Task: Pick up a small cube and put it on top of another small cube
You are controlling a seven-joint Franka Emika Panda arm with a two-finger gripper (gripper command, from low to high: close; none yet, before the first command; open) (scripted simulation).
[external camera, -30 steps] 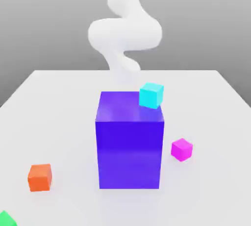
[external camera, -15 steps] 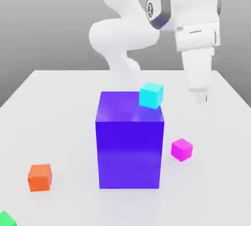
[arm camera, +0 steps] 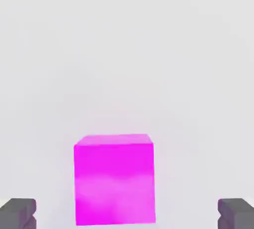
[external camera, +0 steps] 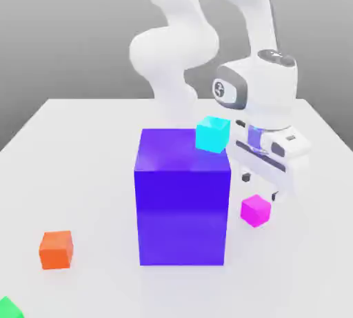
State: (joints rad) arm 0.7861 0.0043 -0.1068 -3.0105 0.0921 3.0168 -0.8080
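White desk (external camera: pixel 83 165), grey backdrop, jaws wide just above small cube (external camera: pixel 256 210) on exterior view's right, big blue-violet block (external camera: pixel 183 199) beside

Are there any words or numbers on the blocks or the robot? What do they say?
None can be read.
The pink cube, cyan cube, orange cube and big blue block have plain faces.
The arm has a small round mark on its wrist, too small to read.
The table has no writing.
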